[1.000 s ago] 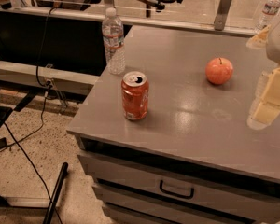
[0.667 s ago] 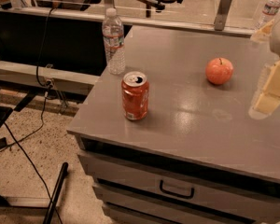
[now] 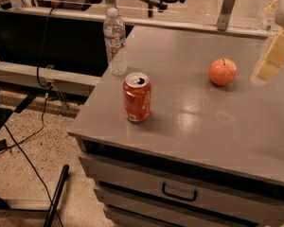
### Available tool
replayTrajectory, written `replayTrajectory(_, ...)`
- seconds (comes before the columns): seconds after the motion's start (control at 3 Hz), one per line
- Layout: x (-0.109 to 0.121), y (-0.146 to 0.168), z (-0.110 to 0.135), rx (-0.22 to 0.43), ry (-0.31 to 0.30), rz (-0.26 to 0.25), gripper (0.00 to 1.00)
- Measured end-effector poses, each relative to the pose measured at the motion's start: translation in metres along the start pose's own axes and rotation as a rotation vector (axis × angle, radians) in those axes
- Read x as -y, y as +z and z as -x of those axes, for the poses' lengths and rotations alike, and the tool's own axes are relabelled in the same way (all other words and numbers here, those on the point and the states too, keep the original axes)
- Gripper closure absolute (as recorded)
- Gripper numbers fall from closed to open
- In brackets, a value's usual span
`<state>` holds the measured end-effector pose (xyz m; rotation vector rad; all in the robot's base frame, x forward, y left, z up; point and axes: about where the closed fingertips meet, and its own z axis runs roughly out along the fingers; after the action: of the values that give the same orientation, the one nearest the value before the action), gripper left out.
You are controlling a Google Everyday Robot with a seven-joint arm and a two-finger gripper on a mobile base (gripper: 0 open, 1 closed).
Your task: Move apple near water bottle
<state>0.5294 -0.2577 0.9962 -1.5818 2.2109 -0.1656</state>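
Observation:
The apple point(image 3: 222, 72), orange-red with a short dark stem, sits on the grey cabinet top point(image 3: 203, 122) toward the right. The water bottle point(image 3: 115, 41), clear and ribbed with a white cap, stands upright at the top's far left corner. My gripper point(image 3: 273, 56), pale yellow, hangs at the right edge of the view, to the right of the apple and slightly above it, not touching it. Part of it is cut off by the frame edge.
An orange soda can point(image 3: 137, 97) stands upright near the front left of the top, between bottle and apple. A smaller bottle point(image 3: 267, 15) stands far back right. The cabinet has drawers point(image 3: 180, 192) below. Cables lie on the floor point(image 3: 28, 141) at left.
My gripper has moved up in the view, from beside the apple's near right to a higher, farther spot at its right. The apple, can and bottle have not moved.

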Motion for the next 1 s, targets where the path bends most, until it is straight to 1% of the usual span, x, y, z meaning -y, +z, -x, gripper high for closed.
replayTrajectory(0.33,0.040,0.019,-0.012,0.050,0.075,-0.012,0.00)
replayTrajectory(0.67,0.063,0.054,-0.017,0.153,0.153,0.019,0.00)
replayTrajectory(1.0,0.079,0.096,-0.012,0.268,0.224,0.051,0.00)
